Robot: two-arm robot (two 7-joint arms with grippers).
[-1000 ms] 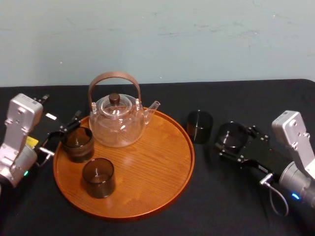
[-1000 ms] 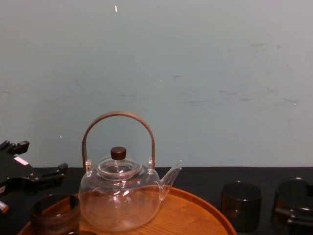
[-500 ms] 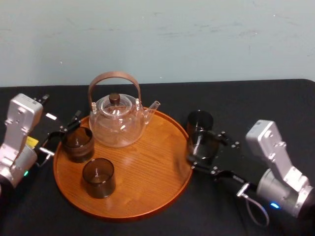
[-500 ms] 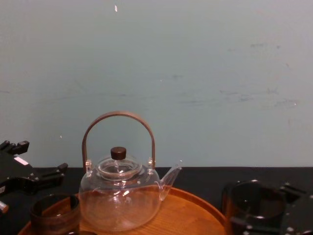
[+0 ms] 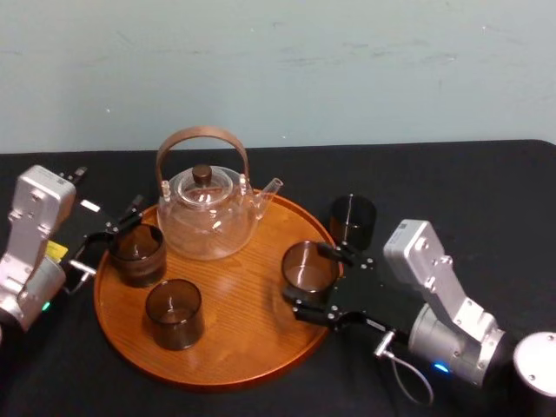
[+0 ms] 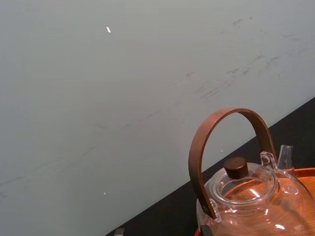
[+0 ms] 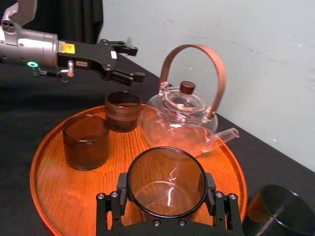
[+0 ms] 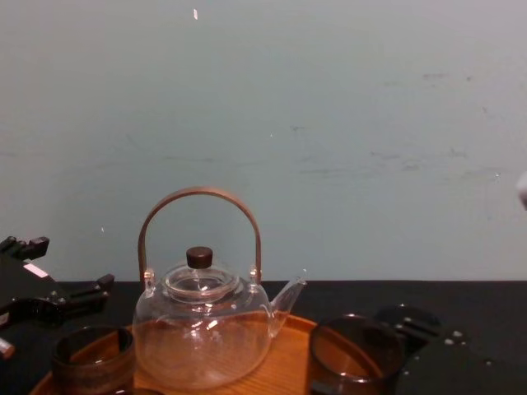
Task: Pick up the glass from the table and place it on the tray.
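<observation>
My right gripper is shut on a clear brownish glass, one finger on each side of it. The glass hangs over the right part of the round wooden tray; whether its base touches the wood I cannot tell. In the chest view the glass sits at the tray's right end, with the right gripper to the right of it. My left gripper rests open by the tray's left rim, holding nothing. In the right wrist view the left gripper is beyond the tray.
A clear glass teapot with a brown handle stands at the tray's back. Two dark glasses stand on its left part. Another dark glass stands on the black table just right of the tray.
My right gripper has carried the glass leftward, from the table past the other dark glass to over the tray's right part. The left arm has not moved.
</observation>
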